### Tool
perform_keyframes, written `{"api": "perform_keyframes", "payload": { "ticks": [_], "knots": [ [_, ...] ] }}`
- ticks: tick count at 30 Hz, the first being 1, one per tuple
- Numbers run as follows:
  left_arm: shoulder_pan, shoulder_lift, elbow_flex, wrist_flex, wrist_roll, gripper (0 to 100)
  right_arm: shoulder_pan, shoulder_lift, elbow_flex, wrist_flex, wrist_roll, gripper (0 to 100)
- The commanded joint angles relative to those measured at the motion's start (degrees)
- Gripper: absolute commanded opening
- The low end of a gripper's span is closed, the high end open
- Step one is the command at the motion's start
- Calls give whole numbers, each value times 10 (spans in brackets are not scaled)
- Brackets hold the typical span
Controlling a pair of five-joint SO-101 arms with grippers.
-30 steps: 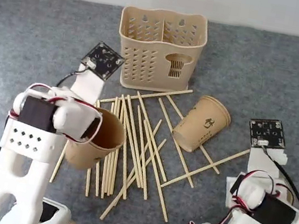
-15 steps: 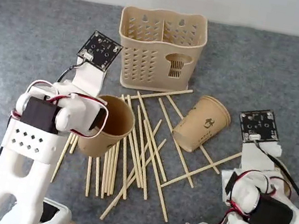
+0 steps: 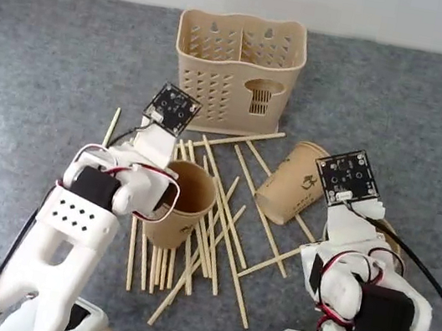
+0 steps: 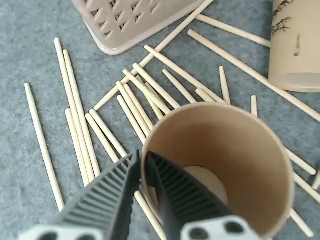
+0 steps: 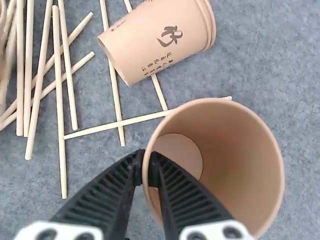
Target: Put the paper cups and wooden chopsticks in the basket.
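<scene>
My left gripper (image 4: pixel 142 167) is shut on the rim of a plain paper cup (image 4: pixel 220 165), holding it above the scattered wooden chopsticks (image 4: pixel 75 115). From above, this cup (image 3: pixel 185 202) hangs over the chopstick pile (image 3: pixel 217 216), in front of the beige basket (image 3: pixel 236 75). My right gripper (image 5: pixel 147 165) is shut on the rim of a second paper cup (image 5: pixel 220 160), off the table. A third, printed paper cup (image 3: pixel 294 182) lies on its side among the chopsticks, between the two arms; the right wrist view has this cup (image 5: pixel 160 40) just beyond the held one.
The basket has two compartments and stands upright at the back centre; its base (image 4: pixel 130 20) is close to the left cup. One chopstick (image 3: pixel 112 126) lies apart at the left. Grey carpet-like table surface (image 3: pixel 430 133) is bare at the right and left.
The left arm has carried its cup to the right and toward the basket. The right arm has swung left and forward, toward the lying cup, with its own cup.
</scene>
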Motion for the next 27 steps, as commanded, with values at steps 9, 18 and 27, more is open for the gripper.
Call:
{"api": "perform_keyframes", "payload": {
  "ticks": [9, 18, 27],
  "knots": [
    [-50, -11, -2, 60, -28, 171, -4, -6, -41, -1, -6, 9],
    [-66, -218, -2, 148, -52, 214, -46, -6, -132, 56, -18, 8],
    [-115, -397, -2, 208, -50, 214, -240, -5, -142, 28, -104, 8]
  ]
}}
